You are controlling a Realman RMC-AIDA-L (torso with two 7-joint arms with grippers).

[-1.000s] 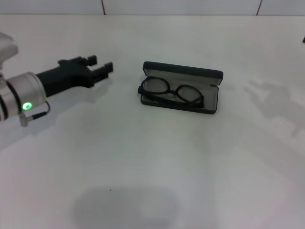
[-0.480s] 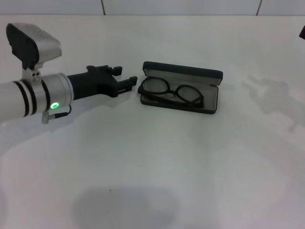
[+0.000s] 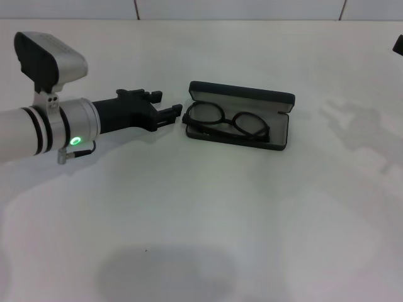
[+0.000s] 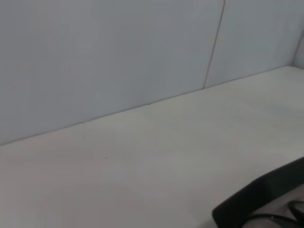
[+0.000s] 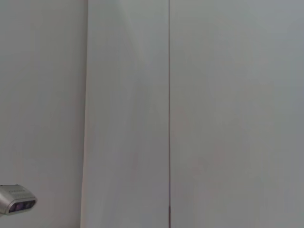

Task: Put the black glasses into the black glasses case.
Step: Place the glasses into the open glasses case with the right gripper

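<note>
- Head view: the black glasses case lies open on the white worktop, lid propped up along its far side.
- The black glasses already lie inside the case's tray, both lenses within the rim. The frame end nearest the left gripper sits at the case's edge and may ride slightly on it; hard to say from here.
- The left gripper is just beside the case's left end, reaching toward it low over the worktop. Jaws look slightly spread, holding nothing.
- The right gripper shows only as a dark sliver far to the right of the case; jaw state cannot be told.
- Left wrist view: only a dark corner of the case and a thin line of the frame appear, with bare worktop and the grey wall beyond the case.
- Right wrist view: plain wall panels, no task item.
- Judgement: placement looks essentially done. What may remain is seating that frame end, and shutting the lid if wanted.
</note>
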